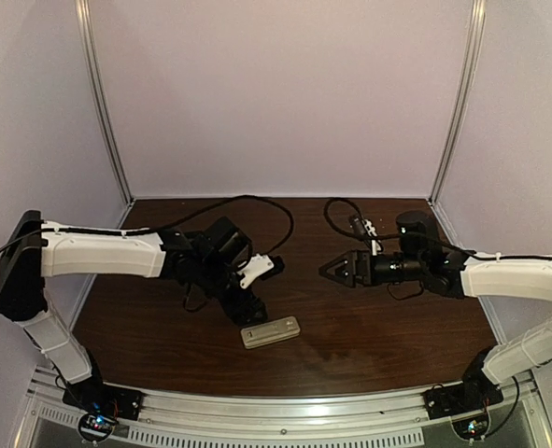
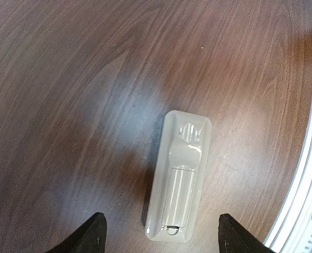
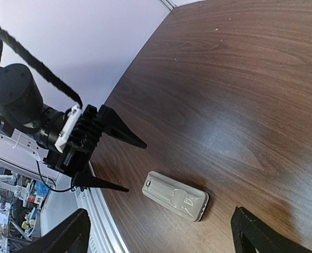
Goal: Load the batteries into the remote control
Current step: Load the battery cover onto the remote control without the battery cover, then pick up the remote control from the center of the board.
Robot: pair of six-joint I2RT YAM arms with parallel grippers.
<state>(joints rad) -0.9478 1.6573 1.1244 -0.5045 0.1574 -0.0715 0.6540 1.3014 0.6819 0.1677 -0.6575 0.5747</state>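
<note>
The remote control (image 1: 270, 331) is lying flat on the dark wood tabletop (image 1: 378, 327), near the front edge and closer to the left arm. Its back face is pointing up, showing the ribbed battery cover. Its long axis is running left to right across the top view, with the right end angling slightly away from the arm bases. The left end effector (image 2: 163, 237) is hovering over it with jaws partly open. In the left wrist view the remote's near end is sitting between the two fingertips, clear of both. The right end effector (image 1: 332, 271) is hanging well apart from the remote, spread wide and gripping nothing.
</note>
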